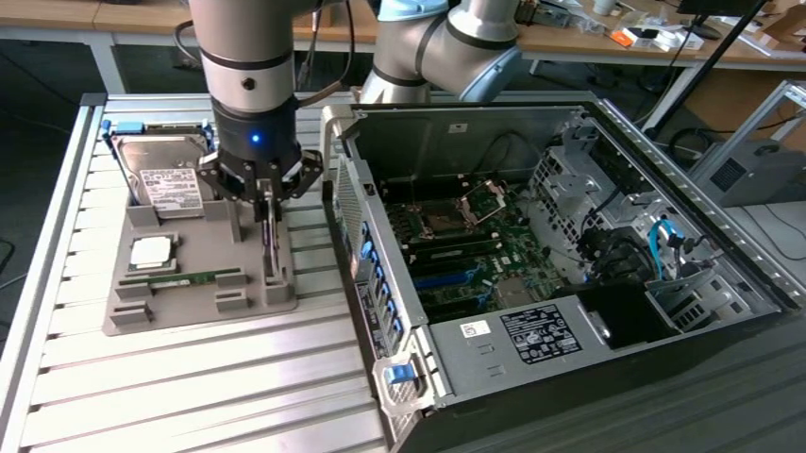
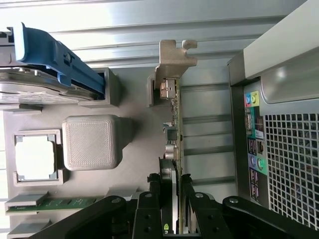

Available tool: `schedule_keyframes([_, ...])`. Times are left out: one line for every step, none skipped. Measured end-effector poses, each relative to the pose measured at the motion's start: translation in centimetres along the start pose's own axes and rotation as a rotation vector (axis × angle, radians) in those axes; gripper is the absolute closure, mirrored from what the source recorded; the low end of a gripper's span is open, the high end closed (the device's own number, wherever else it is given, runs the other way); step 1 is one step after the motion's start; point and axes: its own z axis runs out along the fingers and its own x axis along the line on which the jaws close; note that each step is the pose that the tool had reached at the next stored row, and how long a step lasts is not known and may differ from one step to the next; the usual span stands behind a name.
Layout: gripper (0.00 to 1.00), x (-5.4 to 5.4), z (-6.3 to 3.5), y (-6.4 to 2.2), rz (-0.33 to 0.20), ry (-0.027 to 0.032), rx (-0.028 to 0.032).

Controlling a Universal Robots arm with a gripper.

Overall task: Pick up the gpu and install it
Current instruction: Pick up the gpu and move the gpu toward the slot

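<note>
The gpu (image 1: 271, 253) stood on its long edge in a slot along the right side of a grey holder tray (image 1: 189, 307), which lay on the slatted metal surface (image 1: 189, 396) toward the exterior view's left. The claw (image 1: 267, 206) hung straight down from the arm over the middle of the card, its fingers down on either side of the board. On the same tray, left of the card, a hard drive (image 1: 164, 175) in a blue frame leaned upright at the far end, a square processor chip (image 1: 151, 250) lay flat in the middle, and a narrow green RAM stick (image 1: 183, 279) lay nearer. Just beside the tray, on the exterior view's right, an open computer case (image 1: 377, 274) lay on its side with its motherboard (image 1: 478, 255) exposed. In the wrist view, the gpu (image 2: 175, 134) ran away from the camera as a thin edge ending in its silver bracket (image 2: 173, 62), still seated in the tray (image 2: 132, 107). The claw (image 2: 174, 177) was clamped on the card, with its black fingers (image 2: 162, 188) pressed against the two faces. The hard drive (image 2: 30, 84), a raised square block (image 2: 89, 142), the processor chip (image 2: 35, 157) and the RAM stick (image 2: 55, 204) sat on one side of the card; the case's rear panel (image 2: 289, 149) with its coloured ports stood on the other.
</note>
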Motion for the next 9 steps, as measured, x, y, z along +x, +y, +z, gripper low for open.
schedule_keyframes([0.73, 0.00, -0.04, 0.00, 0.000, 0.0000, 0.0000])
schedule_keyframes([0.73, 0.00, -0.08, 0.00, 0.000, -0.0002, -0.0001])
schedule_keyframes([0.73, 0.00, -0.13, 0.01, 0.000, 0.0000, 0.0000])
schedule_keyframes([0.73, 0.00, -0.19, 0.01, 0.000, 0.0001, 0.0000])
schedule_keyframes([0.73, 0.00, -0.23, 0.01, 0.000, 0.0000, 0.0000])
schedule_keyframes([0.73, 0.00, -0.27, 0.01, 0.000, 0.0000, 0.0000])
schedule_keyframes([0.73, -0.01, -0.31, 0.01, 0.000, 0.0000, 0.0000])
schedule_keyframes([0.73, -0.01, -0.35, 0.02, 0.000, 0.0000, 0.0000])
schedule_keyframes([0.73, -0.01, -0.40, 0.02, 0.000, 0.0000, 0.0000])
